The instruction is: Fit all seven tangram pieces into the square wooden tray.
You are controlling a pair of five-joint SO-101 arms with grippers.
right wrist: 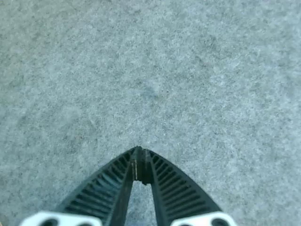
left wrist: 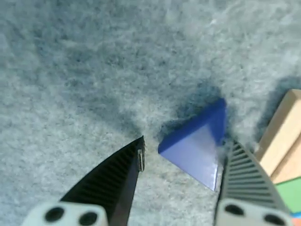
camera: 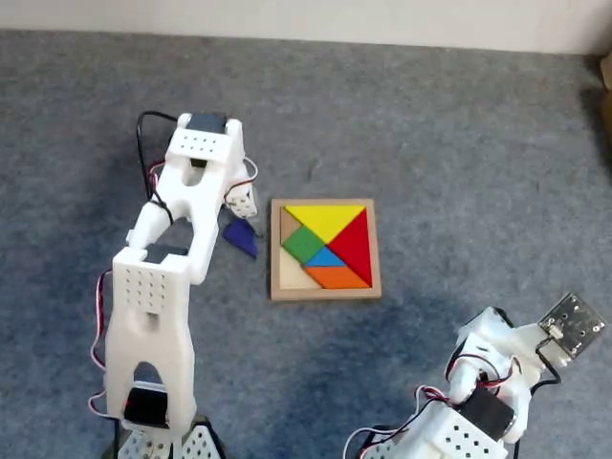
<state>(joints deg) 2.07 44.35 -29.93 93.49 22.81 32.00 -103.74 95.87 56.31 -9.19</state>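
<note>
- Wooden tray (camera: 325, 295) sits near the middle of the grey felt-covered table (camera: 459, 124), and it looks nearly full: yellow, red, green, light blue, orange and brown pieces lie flat inside.
- One pale bare patch shows at the tray's near corner on the left arm's side, so six pieces seem placed and one is left.
- That last piece, the dark blue triangle (camera: 241, 236), lies on the table just beside the tray's edge, outside it.
- Left arm (camera: 182, 239) stretches out from the table's near edge and is bent down over the triangle. Its jaws stand apart with the triangle (left wrist: 197, 150) between them, close against one jaw and not yet clamped.
- Right arm (camera: 483, 382) is folded near the table's near right corner, its jaws together over bare felt, holding nothing.
</note>
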